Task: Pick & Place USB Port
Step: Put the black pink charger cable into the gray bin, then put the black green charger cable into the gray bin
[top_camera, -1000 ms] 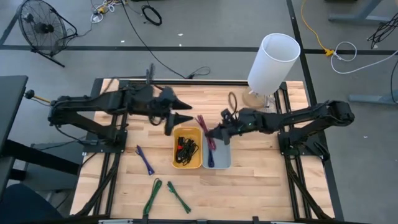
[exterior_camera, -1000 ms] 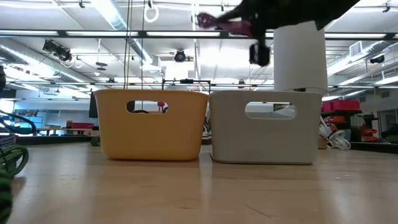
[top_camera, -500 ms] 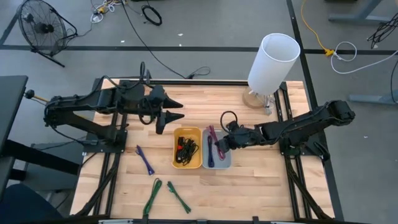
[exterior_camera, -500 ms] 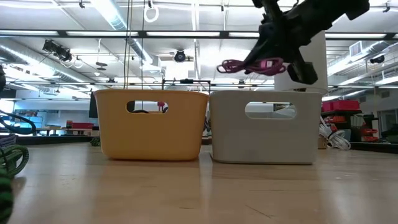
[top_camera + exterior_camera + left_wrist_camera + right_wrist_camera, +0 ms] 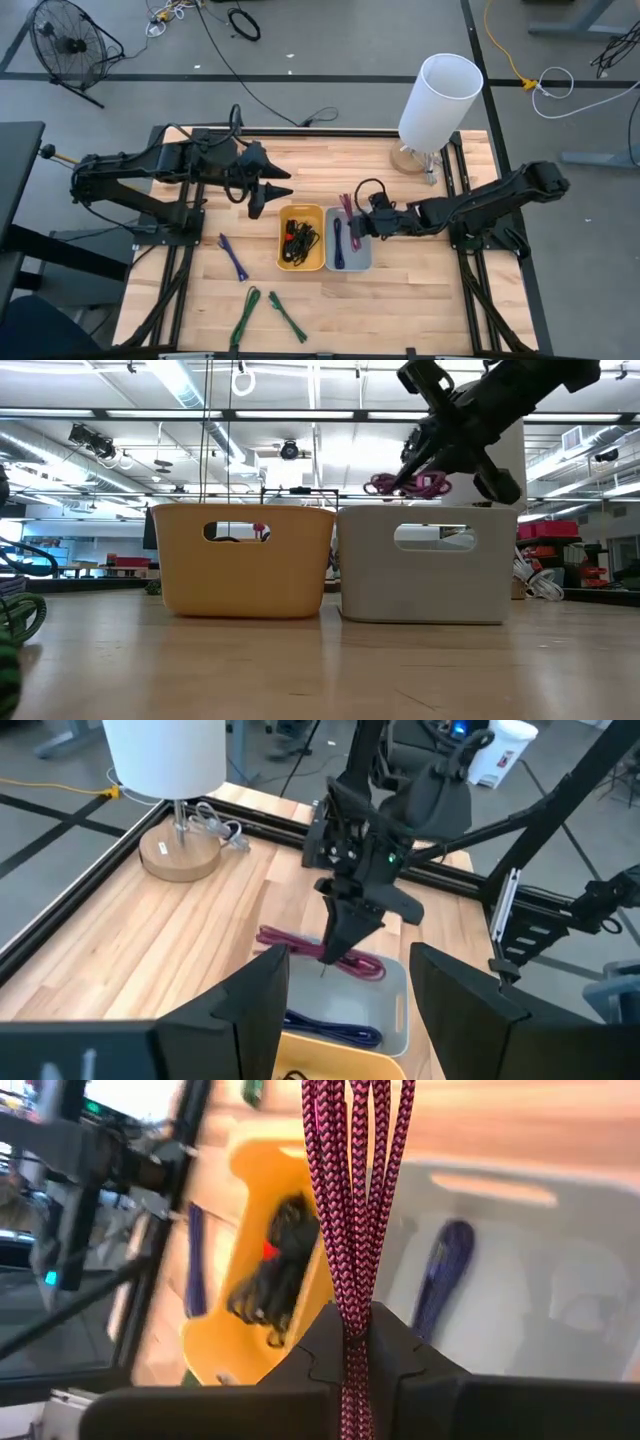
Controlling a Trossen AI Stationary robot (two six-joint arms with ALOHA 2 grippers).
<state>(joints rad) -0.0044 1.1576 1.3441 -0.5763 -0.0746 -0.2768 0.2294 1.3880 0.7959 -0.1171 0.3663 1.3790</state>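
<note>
Right gripper (image 5: pixel 358 222) over the grey bin (image 5: pixel 362 258), jaws pressed together pinching a pink braided cable (image 5: pixel 322 949) that hangs just above the bin's rim, not yet inside. In the low view (image 5: pixel 408 484) cable bunched level with the top edge of the grey bin (image 5: pixel 420 565), dangling under the right gripper (image 5: pixel 418 460). In the right wrist view cable strands (image 5: pixel 352 1200) run straight up from between the closed fingers (image 5: pixel 320 1342), grey bin (image 5: pixel 560 1300) below with a purple cable (image 5: pixel 440 1275) lying in it. Purple cable (image 5: pixel 338 248) also seen inside the grey bin from above. Yellow bin (image 5: pixel 301 237) touching the grey bin's side toward the left arm, holding a tangle of black cable (image 5: pixel 300 240) with a red bit. Left gripper (image 5: pixel 268 190) near the yellow bin's far corner, above the surface (image 5: pixel 300 160), jaws spread, holding nothing; own fingers (image 5: pixel 262 1000) wide apart in the left wrist view. Another purple cable (image 5: pixel 233 257) lying on the surface just beside the yellow bin, on the left arm's side. Two green cables (image 5: pixel 265 313) on the surface near the front edge, well apart from the yellow bin. White lamp (image 5: pixel 439 98) on a wooden base beyond the grey bin, at the surface's far right corner
</note>
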